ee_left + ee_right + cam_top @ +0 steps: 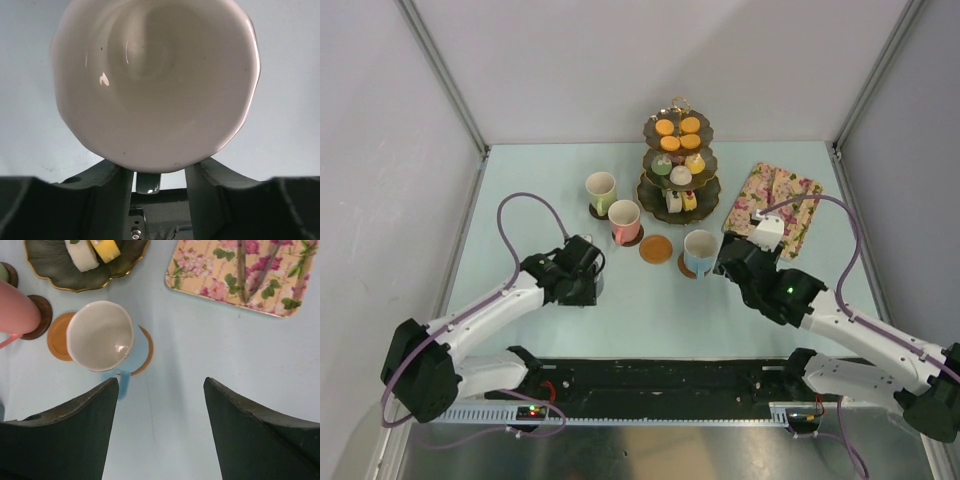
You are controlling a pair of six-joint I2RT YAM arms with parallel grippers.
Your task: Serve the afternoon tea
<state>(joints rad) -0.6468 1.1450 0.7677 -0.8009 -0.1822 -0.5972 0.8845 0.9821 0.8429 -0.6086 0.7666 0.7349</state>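
Note:
In the left wrist view my left gripper [160, 175] is closing on the grey mug [155, 85]. Its white inside fills the view and its dark handle [148, 182] sits between the jaws. In the top view my left gripper [588, 283] is at the near left, and it hides the mug. My right gripper [728, 258] [161, 385] is open and empty, just right of the blue mug [700, 248] [100, 335] on its coaster. An empty brown coaster [656, 249] [57, 337] lies between the blue and pink mugs [624, 220]. The yellow-green mug [601, 190] stands behind. Small cakes [678, 135] fill the three-tier stand [678, 208].
A floral rectangular tray [772, 205] [240, 275] lies to the right of the stand, behind my right arm. The pink mug [15, 307] and the stand's bottom plate [50, 270] with two cakes show at the edges of the right wrist view. Grey walls enclose the table.

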